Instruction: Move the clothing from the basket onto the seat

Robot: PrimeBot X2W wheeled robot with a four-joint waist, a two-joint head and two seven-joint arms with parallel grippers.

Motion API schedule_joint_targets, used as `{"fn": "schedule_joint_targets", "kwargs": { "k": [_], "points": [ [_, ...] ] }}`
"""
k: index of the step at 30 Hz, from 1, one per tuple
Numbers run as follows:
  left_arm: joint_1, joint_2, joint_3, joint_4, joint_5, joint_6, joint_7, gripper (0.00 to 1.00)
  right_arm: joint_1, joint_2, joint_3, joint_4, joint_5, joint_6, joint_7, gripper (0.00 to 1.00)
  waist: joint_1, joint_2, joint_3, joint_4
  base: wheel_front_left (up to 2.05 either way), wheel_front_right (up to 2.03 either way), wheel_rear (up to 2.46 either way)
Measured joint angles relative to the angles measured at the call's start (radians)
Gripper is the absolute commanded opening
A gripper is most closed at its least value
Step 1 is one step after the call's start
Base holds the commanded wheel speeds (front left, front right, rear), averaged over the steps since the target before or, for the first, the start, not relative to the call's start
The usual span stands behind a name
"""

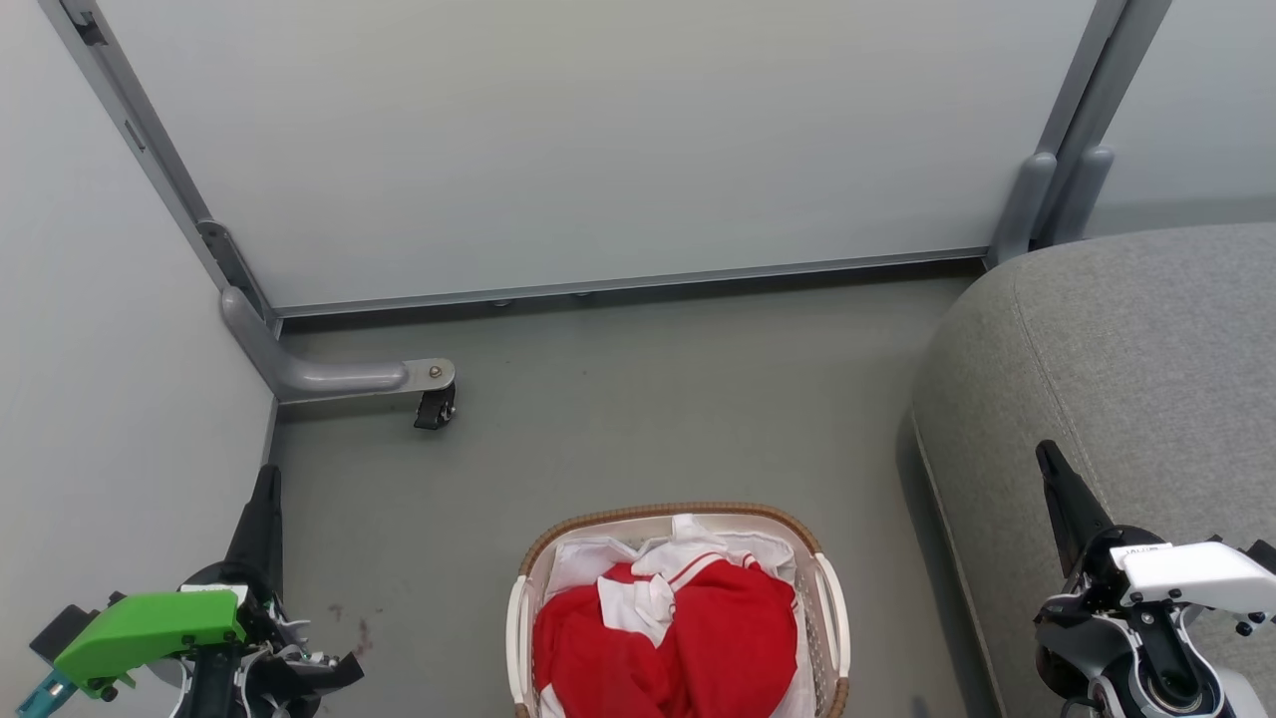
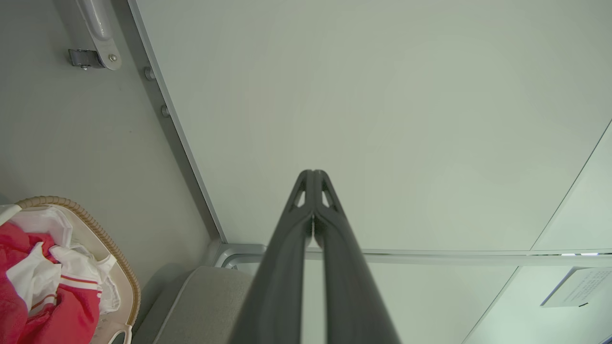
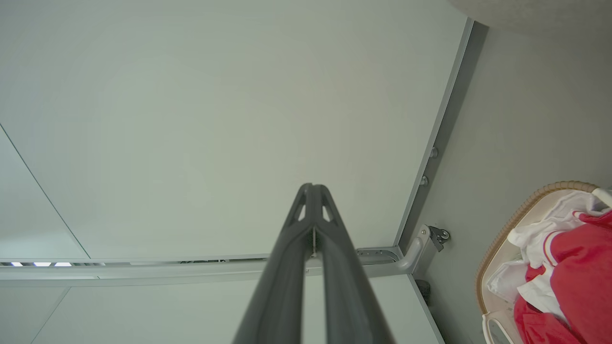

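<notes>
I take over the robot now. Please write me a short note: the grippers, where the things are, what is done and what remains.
Left gripper: shut, holding nothing, left of the basket.
Right gripper: shut, holding nothing, by the sofa edge.
Red clothing: heaped in the basket, which stands on the floor; the sofa is to its right.
Done: nothing yet; no clothing on the visible part of the sofa.
Left: open a gripper, grasp the clothing, carry it onto the sofa.

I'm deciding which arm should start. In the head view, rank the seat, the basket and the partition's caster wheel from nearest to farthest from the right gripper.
1. seat: right side, directly beside the right gripper.
2. basket: bottom centre, to that gripper's left.
3. caster wheel: far left, well past the basket.
</notes>
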Motion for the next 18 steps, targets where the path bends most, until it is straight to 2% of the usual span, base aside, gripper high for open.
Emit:
{"fn": "schedule_joint_targets", "kwargs": {
  "k": [18],
  "points": [
    [0.000, 0.000, 0.000, 0.000, 0.000, 0.000, 0.000, 0.00, 0.000, 0.000, 0.000, 0.000, 0.000, 0.000, 0.000, 0.00, 0.0000, 0.0000, 0.000, 0.000, 0.00, 0.00, 0.00]
  ]
}}
